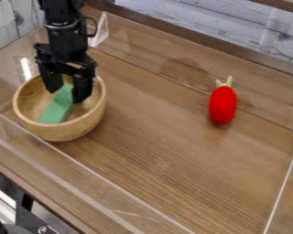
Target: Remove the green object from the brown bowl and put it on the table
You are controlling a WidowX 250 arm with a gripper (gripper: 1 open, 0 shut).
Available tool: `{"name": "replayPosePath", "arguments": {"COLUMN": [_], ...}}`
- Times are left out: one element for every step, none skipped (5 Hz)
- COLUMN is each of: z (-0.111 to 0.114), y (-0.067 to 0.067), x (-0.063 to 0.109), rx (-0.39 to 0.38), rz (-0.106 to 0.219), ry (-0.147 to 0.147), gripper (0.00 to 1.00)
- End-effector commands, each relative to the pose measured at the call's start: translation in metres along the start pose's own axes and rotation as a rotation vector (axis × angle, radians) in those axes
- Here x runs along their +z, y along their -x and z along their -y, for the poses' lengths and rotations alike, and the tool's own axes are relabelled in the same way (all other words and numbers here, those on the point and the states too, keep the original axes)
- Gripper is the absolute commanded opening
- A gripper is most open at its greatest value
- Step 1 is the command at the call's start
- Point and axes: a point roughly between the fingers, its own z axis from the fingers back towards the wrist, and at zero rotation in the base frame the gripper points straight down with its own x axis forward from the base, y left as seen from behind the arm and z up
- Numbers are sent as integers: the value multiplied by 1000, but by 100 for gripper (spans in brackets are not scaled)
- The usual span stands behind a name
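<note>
While its two dark fingers stand spread wide and point straight down, the claw (66, 88) hangs over the brown bowl (61, 104), gripping nothing. One finger (50, 82) reaches down inside the bowl's far-left rim; the other finger (81, 88) comes down toward the right side of the bowl's inside. Whether either fingertip touches anything cannot be told from this view.

Directly beneath the claw, between and just in front of the two fingers, lies the green object (59, 107). It rests flat on the bottom of the bowl, running at a slant from the near-left part of the inside up toward the claw, its upper end partly hidden behind the right finger.

Below the claw, the bowl sits on the table (174, 164), close to the near-left clear plastic wall (39, 169). Well apart from the claw, far off to its right in the picture, a red strawberry-shaped thing (222, 102) with a small green top stands alone on the wood-grain surface.
</note>
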Motion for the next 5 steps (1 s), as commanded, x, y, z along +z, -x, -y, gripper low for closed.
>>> {"name": "replayPosePath", "arguments": {"z": [-12, -15, -18, -22, -26], "y": [-13, -18, -22, -27, -31], "x": [8, 3, -1, -2, -2], "rx": [23, 38, 50, 61, 66], "rz": [39, 31, 24, 23, 22], "ry": [-24, -21, -16, -6, 8], "gripper": [100, 100, 100, 100, 100]}}
